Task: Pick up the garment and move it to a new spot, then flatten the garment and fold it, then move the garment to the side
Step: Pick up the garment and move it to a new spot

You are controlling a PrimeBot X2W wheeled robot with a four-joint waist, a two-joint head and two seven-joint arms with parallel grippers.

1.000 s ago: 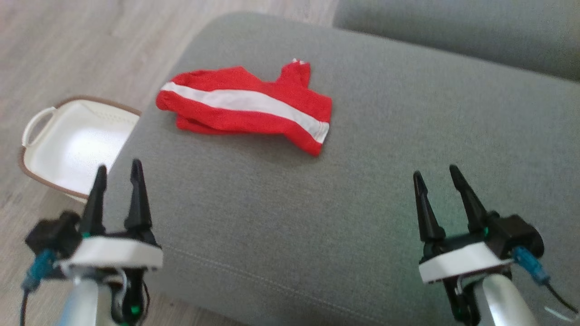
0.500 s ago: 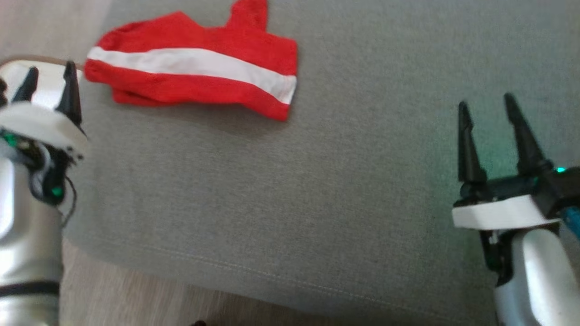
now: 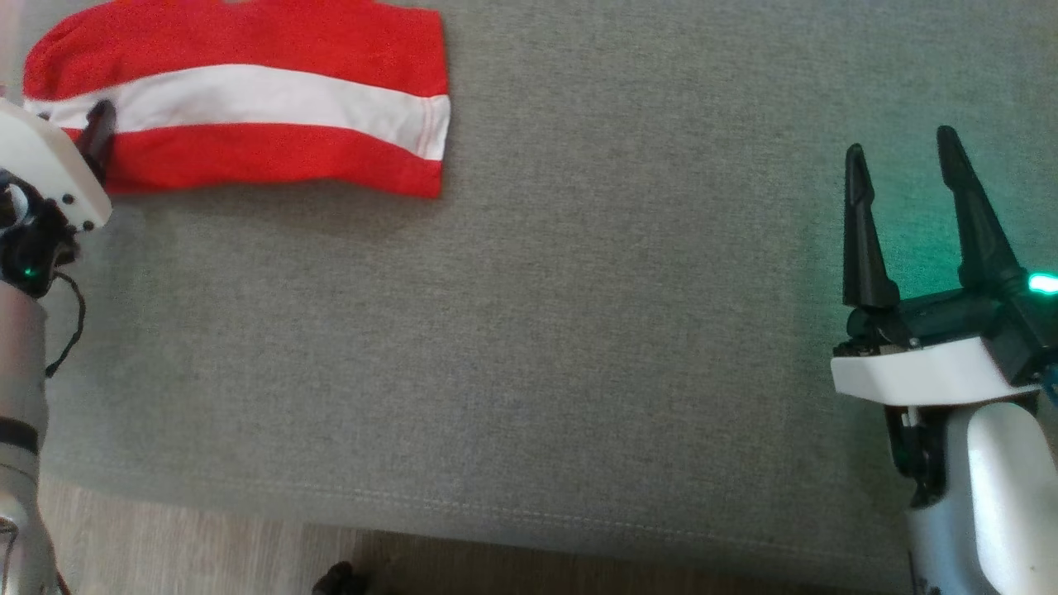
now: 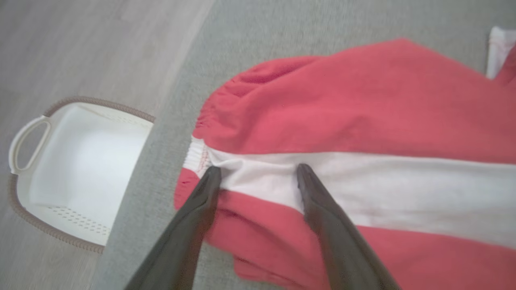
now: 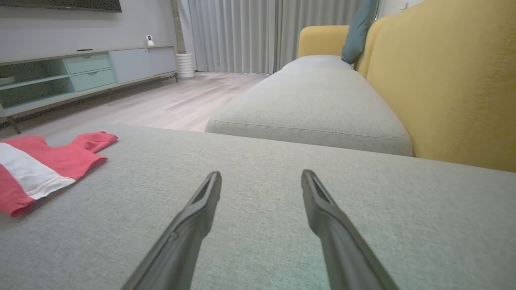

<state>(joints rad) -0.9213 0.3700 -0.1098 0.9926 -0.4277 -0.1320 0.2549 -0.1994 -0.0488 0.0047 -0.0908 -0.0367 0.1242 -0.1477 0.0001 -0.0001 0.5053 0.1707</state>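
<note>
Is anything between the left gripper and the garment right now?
Nothing visible. The left gripper is open right over the garment, its fingertips at the gathered end, with no object between them. Whether they touch the cloth, I cannot tell.

**Red and White on Grey**

A red garment (image 3: 248, 107) carries one broad white stripe. The cushion (image 3: 579, 330) is a flecked grey weave. The basket (image 4: 80, 161) is white with a brown braided rim, and the floor (image 4: 80, 48) is pale wood-grain. The sofa back (image 5: 443, 80) is mustard yellow and the pillow (image 5: 358, 28) blue-grey.
</note>
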